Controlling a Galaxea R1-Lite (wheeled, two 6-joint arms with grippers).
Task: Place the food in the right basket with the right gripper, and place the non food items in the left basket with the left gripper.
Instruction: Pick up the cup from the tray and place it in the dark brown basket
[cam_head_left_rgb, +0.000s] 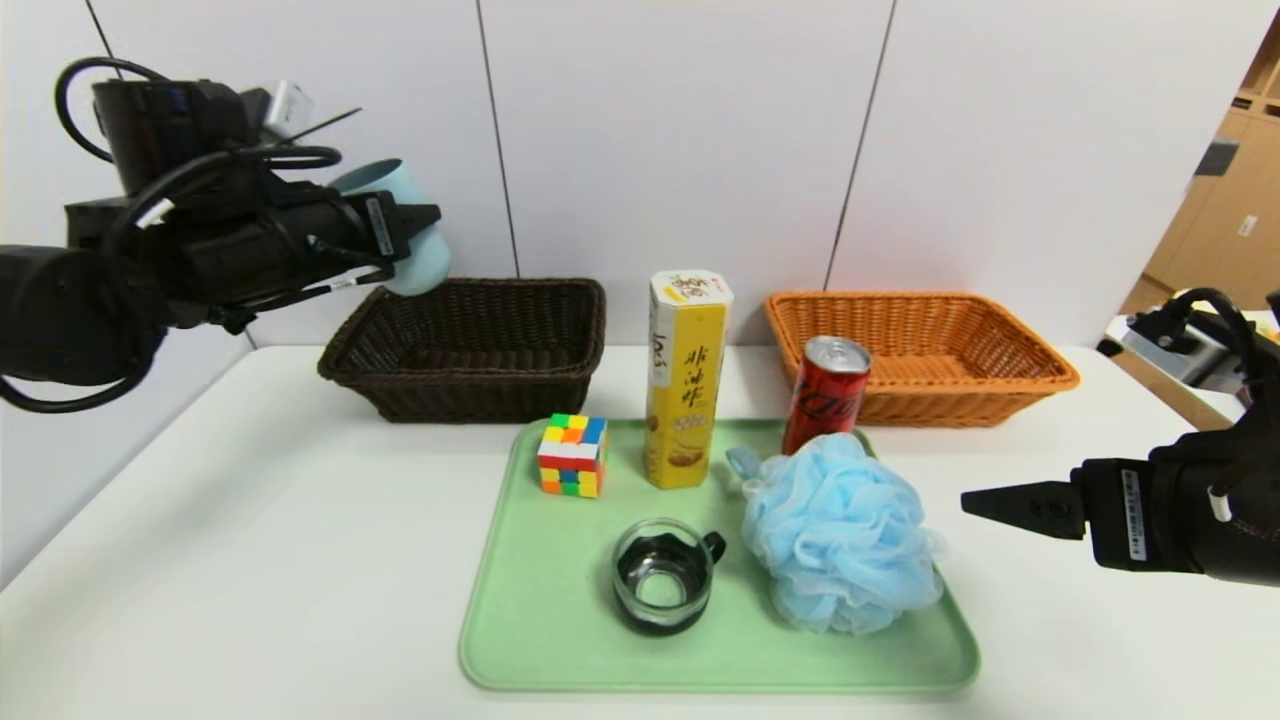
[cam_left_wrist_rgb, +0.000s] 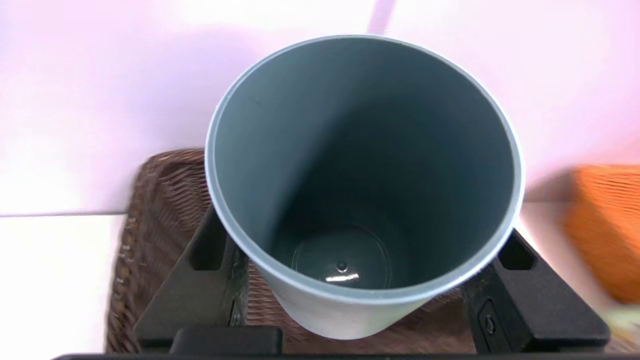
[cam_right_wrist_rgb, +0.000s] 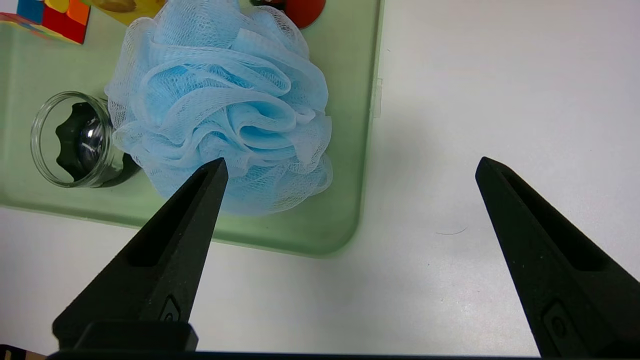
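Note:
High at the left, my left gripper (cam_head_left_rgb: 415, 235) is shut on the blue-grey cup (cam_head_left_rgb: 408, 225), tilted, above the left rim of the dark brown basket (cam_head_left_rgb: 470, 350). The cup (cam_left_wrist_rgb: 365, 185) fills the left wrist view between both fingers. On the green tray (cam_head_left_rgb: 540, 610) stand the yellow snack carton (cam_head_left_rgb: 685, 378), red can (cam_head_left_rgb: 826, 395), puzzle cube (cam_head_left_rgb: 572, 455), glass mug (cam_head_left_rgb: 663, 575) and light blue bath sponge (cam_head_left_rgb: 838, 535). The orange-tan basket (cam_head_left_rgb: 920, 355) sits at the back right. My right gripper (cam_head_left_rgb: 985, 503) hovers open over the table just right of the tray, fingers (cam_right_wrist_rgb: 200, 200) near the sponge (cam_right_wrist_rgb: 220, 105).
White wall panels rise close behind both baskets. The white table (cam_head_left_rgb: 220, 520) has bare room left and right of the tray. A cabinet and other gear stand beyond the table's right edge.

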